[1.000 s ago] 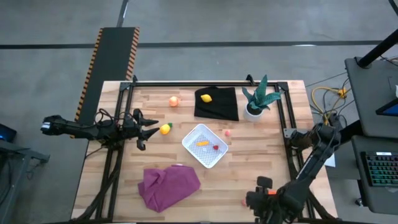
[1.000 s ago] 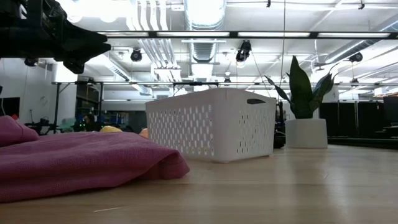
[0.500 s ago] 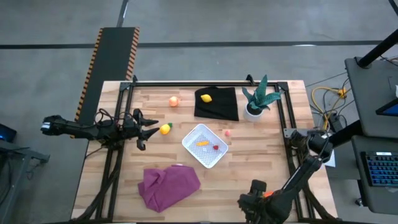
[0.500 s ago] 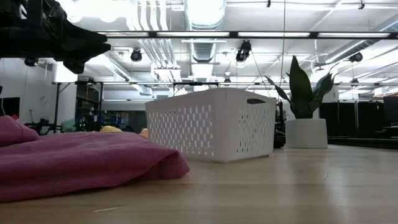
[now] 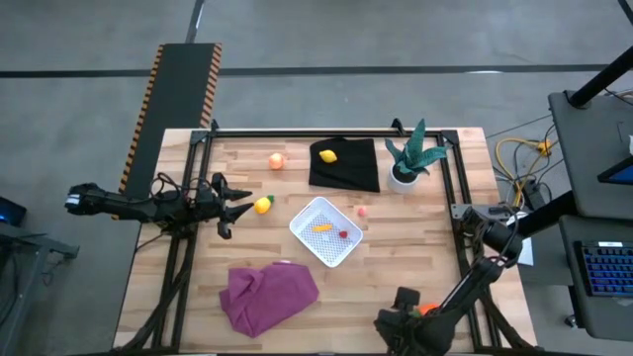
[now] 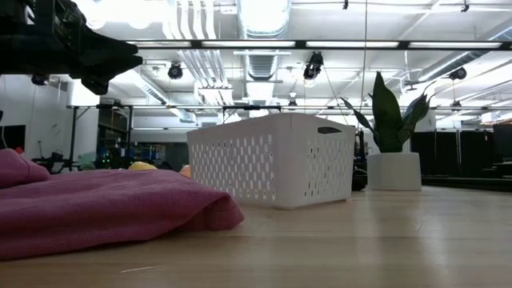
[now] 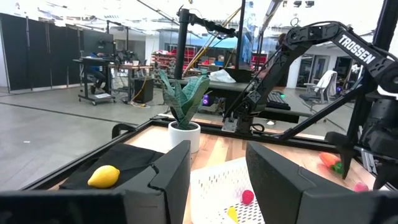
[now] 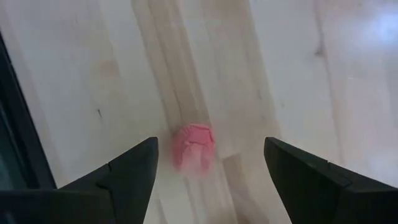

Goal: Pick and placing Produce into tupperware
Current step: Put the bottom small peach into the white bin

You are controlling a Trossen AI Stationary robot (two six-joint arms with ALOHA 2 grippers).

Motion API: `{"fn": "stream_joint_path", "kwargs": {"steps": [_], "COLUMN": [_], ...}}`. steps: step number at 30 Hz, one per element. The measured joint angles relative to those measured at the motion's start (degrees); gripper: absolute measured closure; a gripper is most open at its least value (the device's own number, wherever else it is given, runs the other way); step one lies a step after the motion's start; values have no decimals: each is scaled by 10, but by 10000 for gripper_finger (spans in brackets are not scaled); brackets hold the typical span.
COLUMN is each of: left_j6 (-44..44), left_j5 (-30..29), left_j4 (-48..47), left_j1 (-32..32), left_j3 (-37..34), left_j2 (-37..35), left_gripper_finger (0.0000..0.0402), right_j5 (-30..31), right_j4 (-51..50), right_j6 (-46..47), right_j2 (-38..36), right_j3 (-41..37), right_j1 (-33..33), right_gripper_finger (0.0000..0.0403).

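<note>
Item: pink piece (image 8: 193,145), small, rounded, no marked long axis, lying loose on the bare desk (image 8: 292,68) at centre frame of the right wrist view. Relation to the right pincer (image 8: 211,171): the piece sits between the two dark fingers, apart from both and nearer the one at lower left of that frame; the fingers stand wide and hold nothing. Judged: a straight descent and a close should take it, with a slight shift toward that finger's side to centre it. In the high view the right pincer itself is at the bottom edge, right of centre, and the piece cannot be made out there. Destination: white tupperware (image 5: 326,230), mid-frame in the high view, well up and left of that spot, already holding an orange and a red piece. Left pincer (image 5: 235,203): at left of the high view, just beside a lemon (image 5: 262,206), fingers parted, nothing between them, waiting. The right arm is clearly the nearer one.
</note>
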Motion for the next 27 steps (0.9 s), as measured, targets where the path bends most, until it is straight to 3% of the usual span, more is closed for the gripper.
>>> {"fn": "stream_joint_path", "kwargs": {"steps": [12, 27], "left_j6": [0, 0], "left_j5": [0, 0], "left_j4": [0, 0], "left_j1": [0, 0], "left_j3": [0, 0], "left_j2": [0, 0], "left_gripper_finger": [259, 259], "right_j5": [0, -18], "right_j4": [35, 40], "right_j6": [0, -26], "right_j2": [13, 11], "right_j3": [-17, -17], "right_j1": [-1, -1], "right_gripper_finger": [145, 296]}}
